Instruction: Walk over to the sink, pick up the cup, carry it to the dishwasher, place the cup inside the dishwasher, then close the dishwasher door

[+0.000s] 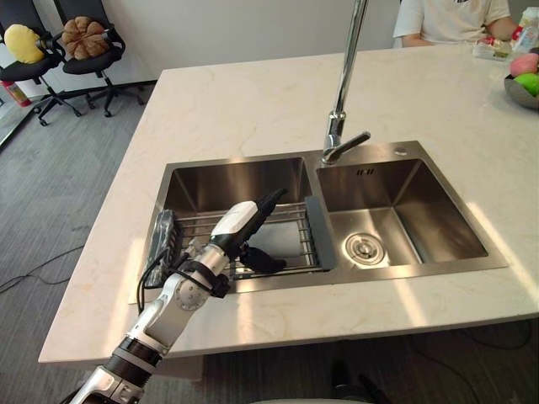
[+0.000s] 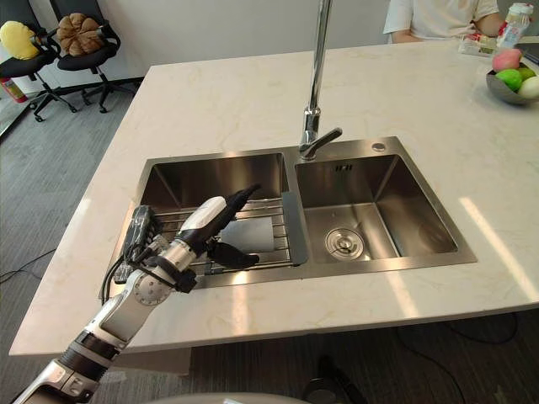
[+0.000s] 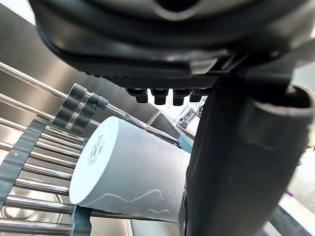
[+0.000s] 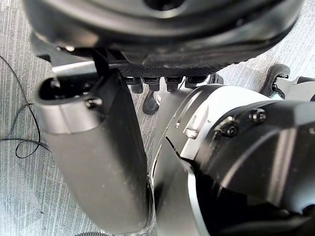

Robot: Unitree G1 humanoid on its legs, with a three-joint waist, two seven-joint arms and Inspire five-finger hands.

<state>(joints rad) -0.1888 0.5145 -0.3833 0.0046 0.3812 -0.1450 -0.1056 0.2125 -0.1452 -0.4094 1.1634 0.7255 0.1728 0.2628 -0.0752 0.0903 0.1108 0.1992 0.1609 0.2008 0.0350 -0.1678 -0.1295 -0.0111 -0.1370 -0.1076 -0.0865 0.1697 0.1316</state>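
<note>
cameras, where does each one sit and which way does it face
left eye view: on the head, looking down at the sink; the left hand reaches over the rack.
right eye view: beside it, same scene.
left wrist view: along the left hand at the cup lying on the rack.
right wrist view: along the right hand, down at the floor.
shared: both eyes and the left wrist see the rack.

Left hand (image 1: 238,236) extended forward, fingers straight; right hand (image 4: 96,162) relaxed.
</note>
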